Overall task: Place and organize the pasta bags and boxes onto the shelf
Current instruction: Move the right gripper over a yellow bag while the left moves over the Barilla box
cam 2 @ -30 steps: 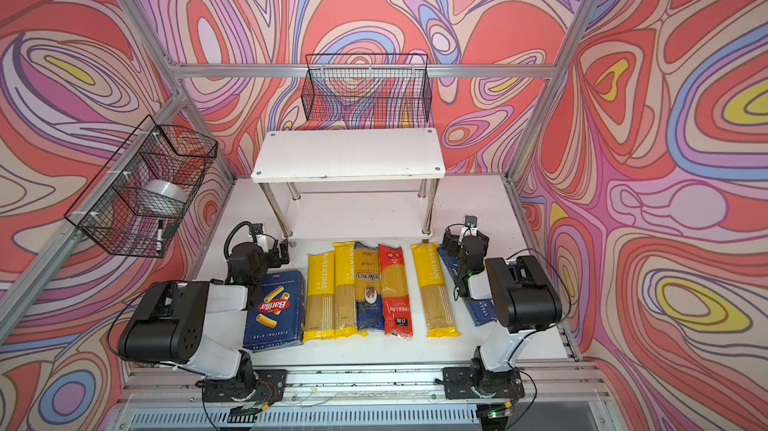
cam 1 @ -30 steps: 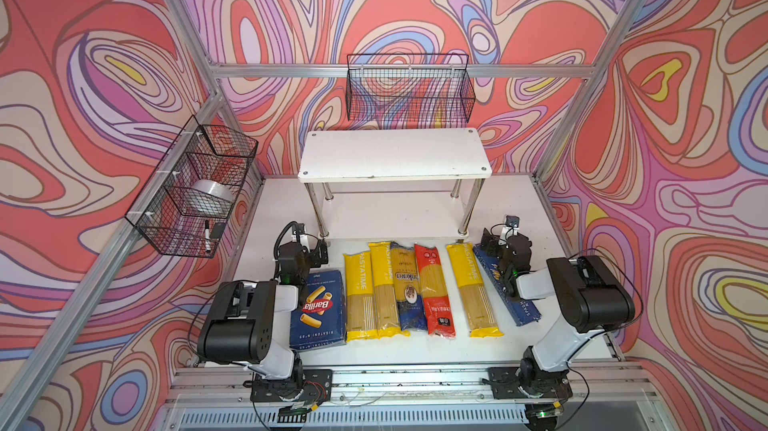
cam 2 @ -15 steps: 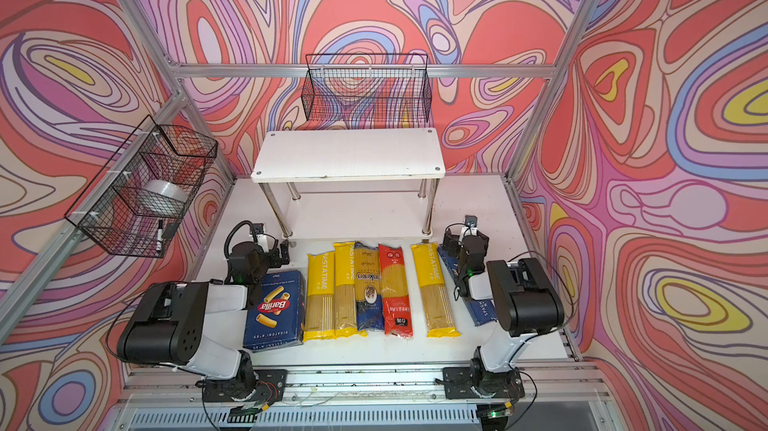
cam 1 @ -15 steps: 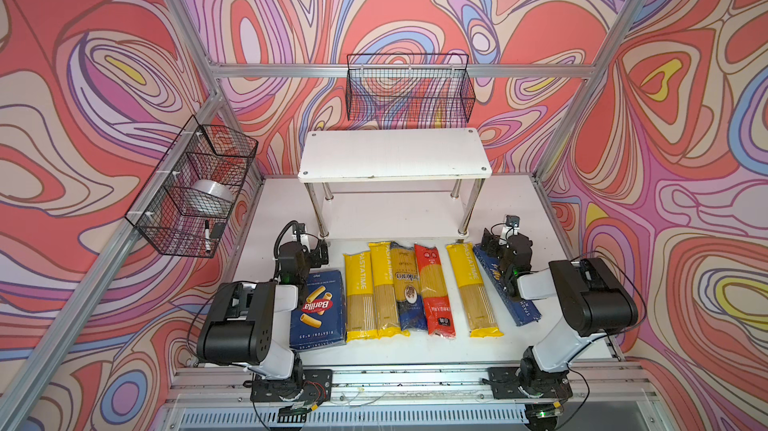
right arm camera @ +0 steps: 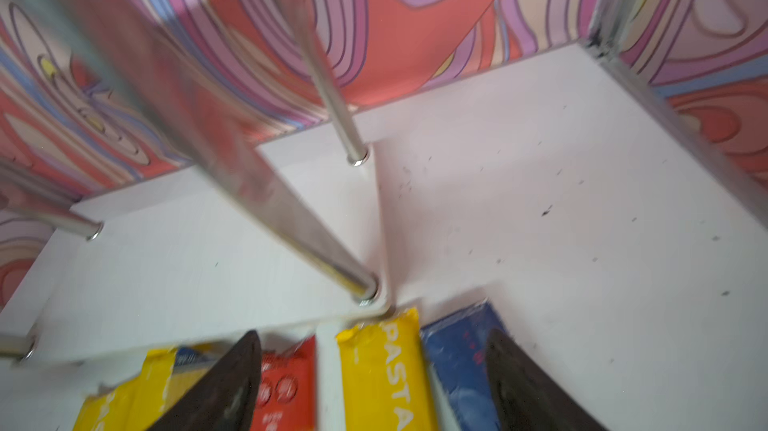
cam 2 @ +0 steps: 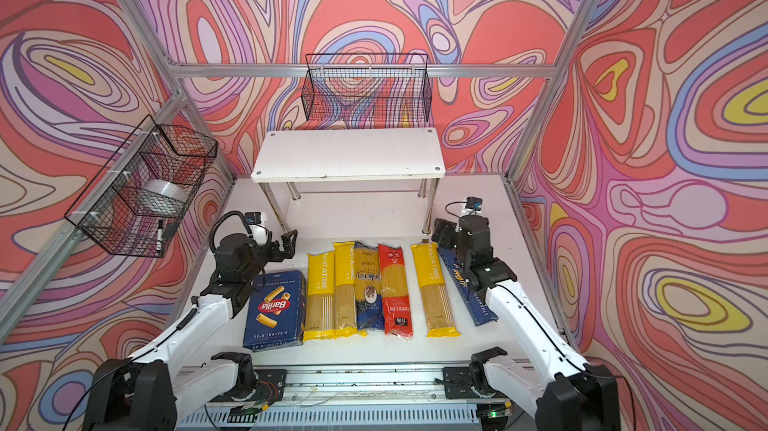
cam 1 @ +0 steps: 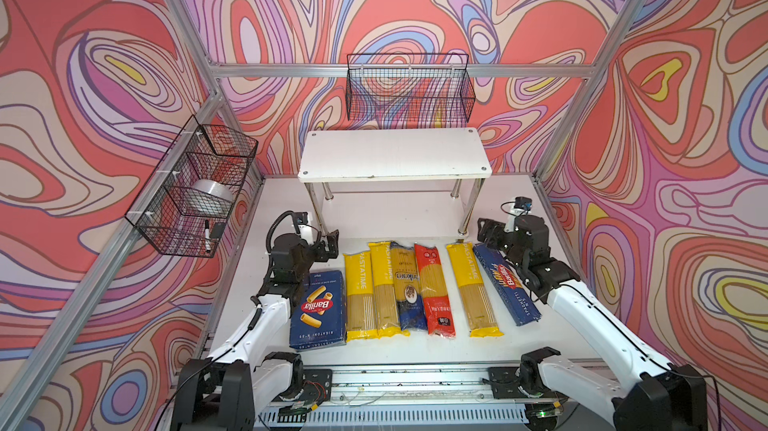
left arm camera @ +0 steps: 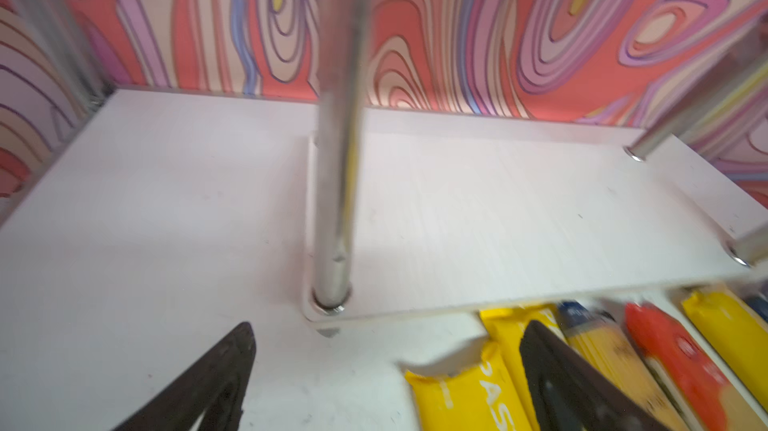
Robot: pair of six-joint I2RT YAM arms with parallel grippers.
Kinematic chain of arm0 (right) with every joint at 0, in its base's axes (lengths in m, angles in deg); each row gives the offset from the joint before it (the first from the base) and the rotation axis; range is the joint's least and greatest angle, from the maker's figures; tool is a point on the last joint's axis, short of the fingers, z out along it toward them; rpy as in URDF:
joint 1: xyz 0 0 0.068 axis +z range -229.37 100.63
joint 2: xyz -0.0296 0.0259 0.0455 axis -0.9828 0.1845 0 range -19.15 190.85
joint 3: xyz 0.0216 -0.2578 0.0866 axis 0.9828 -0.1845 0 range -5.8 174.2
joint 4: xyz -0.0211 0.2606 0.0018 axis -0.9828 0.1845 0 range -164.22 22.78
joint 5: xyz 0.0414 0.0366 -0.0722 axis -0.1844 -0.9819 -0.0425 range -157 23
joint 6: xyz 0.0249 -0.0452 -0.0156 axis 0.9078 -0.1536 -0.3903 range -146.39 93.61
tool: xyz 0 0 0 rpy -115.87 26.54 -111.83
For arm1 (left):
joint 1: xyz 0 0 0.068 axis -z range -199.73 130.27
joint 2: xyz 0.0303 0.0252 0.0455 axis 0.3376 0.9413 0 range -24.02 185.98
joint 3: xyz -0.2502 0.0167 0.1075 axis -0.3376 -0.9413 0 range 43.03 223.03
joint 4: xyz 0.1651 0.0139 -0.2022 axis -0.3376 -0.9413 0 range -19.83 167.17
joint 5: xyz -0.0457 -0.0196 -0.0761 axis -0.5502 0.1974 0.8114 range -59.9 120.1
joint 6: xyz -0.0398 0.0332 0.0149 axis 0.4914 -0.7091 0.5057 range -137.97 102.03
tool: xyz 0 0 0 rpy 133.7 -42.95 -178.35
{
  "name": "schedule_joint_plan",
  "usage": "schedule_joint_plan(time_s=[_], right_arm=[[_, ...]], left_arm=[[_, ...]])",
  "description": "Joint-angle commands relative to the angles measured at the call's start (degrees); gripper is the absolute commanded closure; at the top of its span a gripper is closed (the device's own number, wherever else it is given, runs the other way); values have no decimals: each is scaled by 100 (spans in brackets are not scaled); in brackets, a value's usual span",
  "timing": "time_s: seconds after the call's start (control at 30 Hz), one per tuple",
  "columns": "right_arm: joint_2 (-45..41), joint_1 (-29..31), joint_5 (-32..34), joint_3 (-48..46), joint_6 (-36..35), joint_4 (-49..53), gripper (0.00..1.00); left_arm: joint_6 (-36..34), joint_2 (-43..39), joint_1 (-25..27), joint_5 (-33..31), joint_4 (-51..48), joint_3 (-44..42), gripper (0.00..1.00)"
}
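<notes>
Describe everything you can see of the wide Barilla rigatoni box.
The wide Barilla rigatoni box is a dark blue cardboard carton with a red oval logo and pictured pasta tubes. It lies flat, face up, on the white table, at the left end of the pasta row. One long edge runs beside a yellow PASTATIME bag. In both top views the left arm covers its far left corner; nothing grips it.

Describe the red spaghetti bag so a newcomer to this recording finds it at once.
Start at the white two-tier shelf; on the table in front of it, the red bag lies flat between the dark blue bag and a yellow bag. It is the only red pack there.
</notes>
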Motion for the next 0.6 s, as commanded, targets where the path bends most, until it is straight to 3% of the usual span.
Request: schedule_joint_plan(time_s=[0.0, 0.27, 0.43, 0.57], right_arm=[[-252, 568, 486, -9, 675, 1609, 13], [448, 974, 150, -54, 700, 1786, 12], [622, 975, 226, -118, 718, 1885, 11], [781, 972, 271, -129, 837, 1794, 2]], left_arm=[[244, -496, 344, 474, -676, -267, 0], [349, -741, 975, 500, -758, -478, 0], [336, -438, 1229, 597, -81, -861, 0], [344, -133, 1229, 691, -277, -586, 0]])
